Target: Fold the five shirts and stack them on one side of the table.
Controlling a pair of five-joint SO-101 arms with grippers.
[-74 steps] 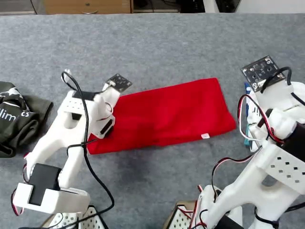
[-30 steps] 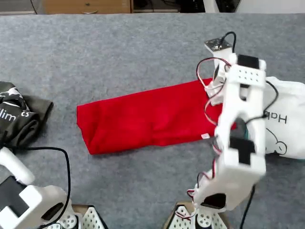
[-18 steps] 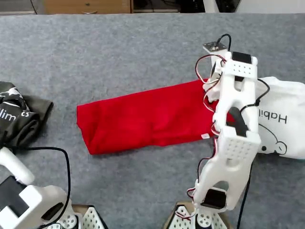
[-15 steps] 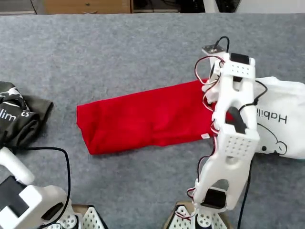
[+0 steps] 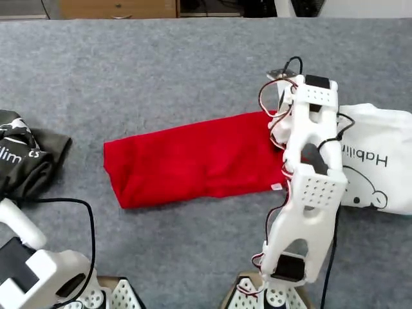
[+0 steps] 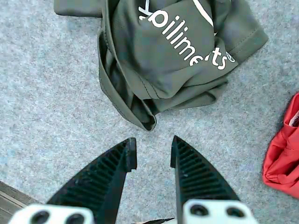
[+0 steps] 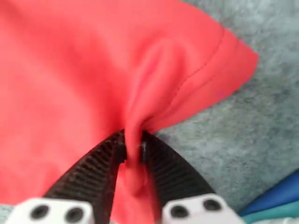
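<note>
High view: grey felt-topped desk (image 5: 193, 64); wooden furniture (image 5: 116, 8) beyond far edge. Red shirt (image 5: 193, 158) folded long, mid-desk. Dark green shirt (image 5: 22, 161) bunched at left edge, white shirt (image 5: 376, 167) at right. Right end effector (image 7: 133, 140) pinches red shirt's corner; left end effector (image 6: 153, 149) parted, near dark green shirt.

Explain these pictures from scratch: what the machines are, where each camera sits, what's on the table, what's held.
These are two small white robot arms at a grey table, each ending in a two-fingered gripper. One picture looks down from a fixed camera above; the other two come from cameras on the arms' wrists, looking out past the gripper. On the table lie a long folded red shirt, a crumpled dark green shirt at one edge and a white shirt at the other. The right gripper is shut, pinching a fold at the red shirt's end. The left gripper is open and empty, above the table beside the dark green shirt.
</note>
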